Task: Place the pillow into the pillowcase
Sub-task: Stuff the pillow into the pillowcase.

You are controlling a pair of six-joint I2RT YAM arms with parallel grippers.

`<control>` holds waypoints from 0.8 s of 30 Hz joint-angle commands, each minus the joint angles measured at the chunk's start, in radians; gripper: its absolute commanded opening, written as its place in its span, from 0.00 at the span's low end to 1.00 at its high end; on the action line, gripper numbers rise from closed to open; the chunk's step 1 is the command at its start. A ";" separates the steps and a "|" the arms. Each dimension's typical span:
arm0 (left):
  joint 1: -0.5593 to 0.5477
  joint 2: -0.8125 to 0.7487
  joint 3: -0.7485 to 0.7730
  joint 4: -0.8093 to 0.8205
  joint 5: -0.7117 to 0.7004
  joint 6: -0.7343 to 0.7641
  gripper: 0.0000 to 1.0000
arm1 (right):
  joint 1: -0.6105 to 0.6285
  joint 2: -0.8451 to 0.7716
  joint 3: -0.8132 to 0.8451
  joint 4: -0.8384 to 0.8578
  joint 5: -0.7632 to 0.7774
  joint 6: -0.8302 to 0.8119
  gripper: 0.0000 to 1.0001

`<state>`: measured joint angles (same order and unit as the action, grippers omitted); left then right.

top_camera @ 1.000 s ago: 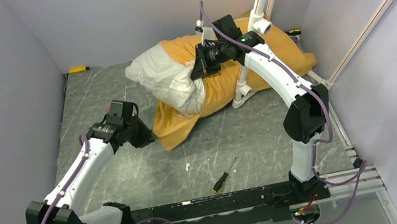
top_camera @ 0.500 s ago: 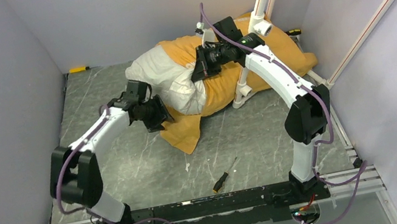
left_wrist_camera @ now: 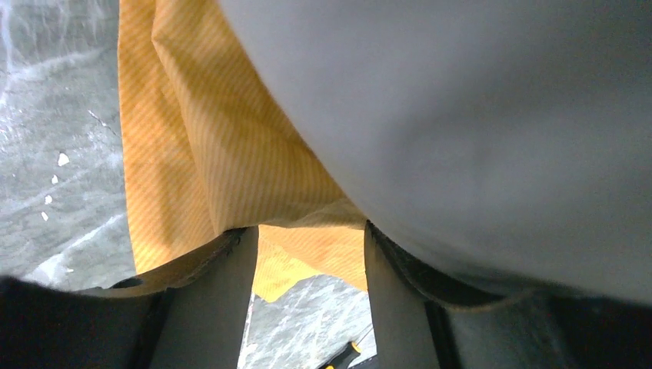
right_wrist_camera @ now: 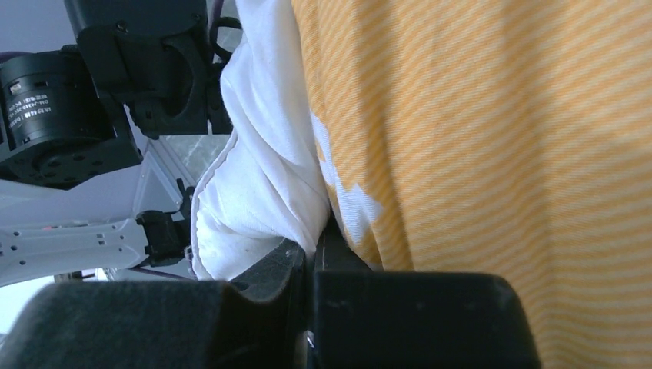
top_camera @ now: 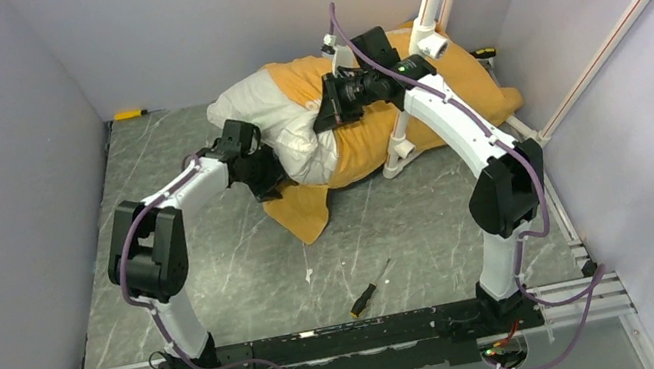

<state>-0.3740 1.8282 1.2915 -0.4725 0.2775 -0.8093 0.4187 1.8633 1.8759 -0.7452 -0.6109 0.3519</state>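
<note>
The white pillow (top_camera: 277,122) lies at the back of the table, its right part inside the pillowcase (top_camera: 448,87), which shows its orange-yellow striped side. My left gripper (top_camera: 267,179) is open and pressed against the pillow's near left end. In the left wrist view (left_wrist_camera: 307,240) the pillow (left_wrist_camera: 477,115) bulges over the right finger and the pillowcase (left_wrist_camera: 207,154) drapes over the left one. My right gripper (top_camera: 328,111) is shut on the pillowcase's opening edge on top of the pillow. In the right wrist view (right_wrist_camera: 314,247) it sits between pillow (right_wrist_camera: 261,184) and pillowcase (right_wrist_camera: 492,138).
A yellow-handled screwdriver (top_camera: 369,289) lies on the grey marble table in front; its handle shows in the left wrist view (left_wrist_camera: 346,356). A white camera post (top_camera: 424,35) stands by the pillowcase at the back right. A small yellow object (top_camera: 129,113) lies at the back wall. Walls close in on three sides.
My left arm has swung forward and right from the front left to the pillow's near end. The pillow's exposed part is about as large as before, and the case's loose front flap has shifted. The right arm has stayed put.
</note>
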 commanded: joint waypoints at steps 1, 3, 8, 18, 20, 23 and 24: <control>0.015 0.003 0.091 0.052 -0.018 -0.001 0.54 | -0.083 -0.051 -0.009 0.009 0.023 0.004 0.00; 0.015 0.009 0.092 0.045 -0.002 0.008 0.38 | -0.083 -0.048 -0.009 0.014 0.023 0.006 0.00; 0.015 0.024 0.012 0.055 0.047 0.037 0.00 | -0.084 -0.029 0.019 0.012 0.022 0.002 0.00; 0.017 -0.287 -0.211 -0.020 -0.038 0.014 0.00 | -0.054 0.013 0.065 -0.049 0.056 -0.090 0.00; 0.016 -0.344 -0.241 -0.051 -0.042 0.012 0.00 | -0.023 0.035 0.089 -0.087 0.103 -0.134 0.00; 0.016 -0.409 -0.281 -0.108 -0.036 0.011 0.00 | 0.035 0.064 0.109 -0.138 0.203 -0.196 0.00; 0.018 -0.428 -0.294 -0.124 -0.037 0.020 0.00 | 0.048 0.068 0.106 -0.142 0.237 -0.212 0.00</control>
<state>-0.3569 1.4773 1.0428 -0.5152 0.2604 -0.7982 0.4438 1.9034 1.9327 -0.8215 -0.5652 0.2577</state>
